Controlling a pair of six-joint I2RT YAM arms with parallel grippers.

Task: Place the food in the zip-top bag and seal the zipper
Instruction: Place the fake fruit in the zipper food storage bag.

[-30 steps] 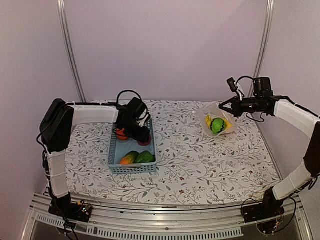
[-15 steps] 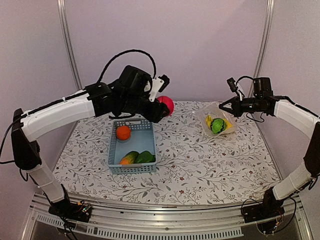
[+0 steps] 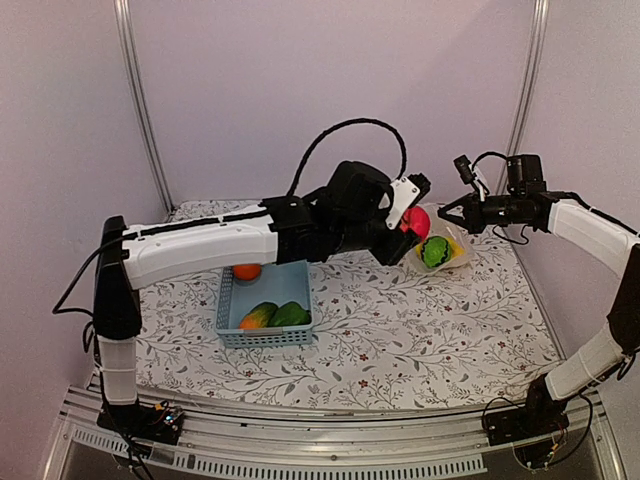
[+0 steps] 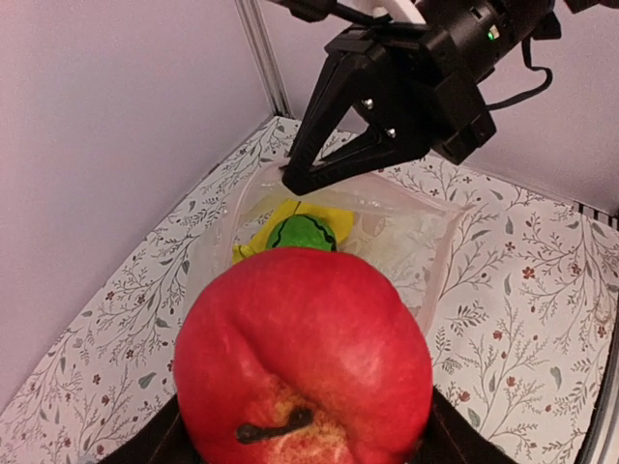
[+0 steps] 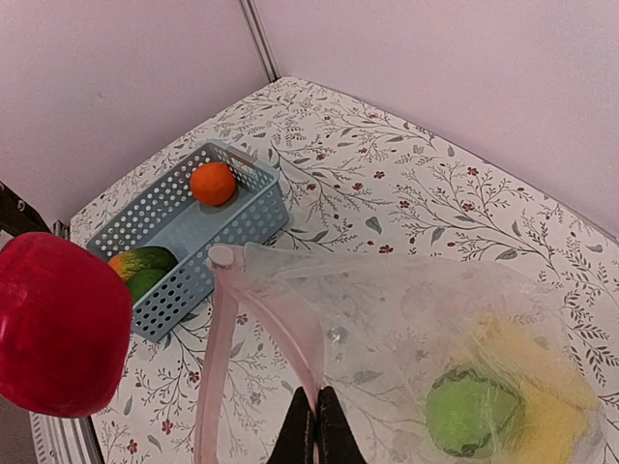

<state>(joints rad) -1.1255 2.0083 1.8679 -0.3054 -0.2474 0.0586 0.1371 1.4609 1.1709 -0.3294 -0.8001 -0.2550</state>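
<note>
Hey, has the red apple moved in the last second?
Yes. The apple, held in the left gripper, went up and right from the blue basket to just beside the clear bag.

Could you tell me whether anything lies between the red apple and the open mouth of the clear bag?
Nothing visible does. The glossy red toy apple hangs just before the mouth of the clear plastic zip-top bag; the right gripper pinches its rim on the opposite side.

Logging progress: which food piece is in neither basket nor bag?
The red apple, held aloft by the left gripper; the rest sit in one or the other.
</note>
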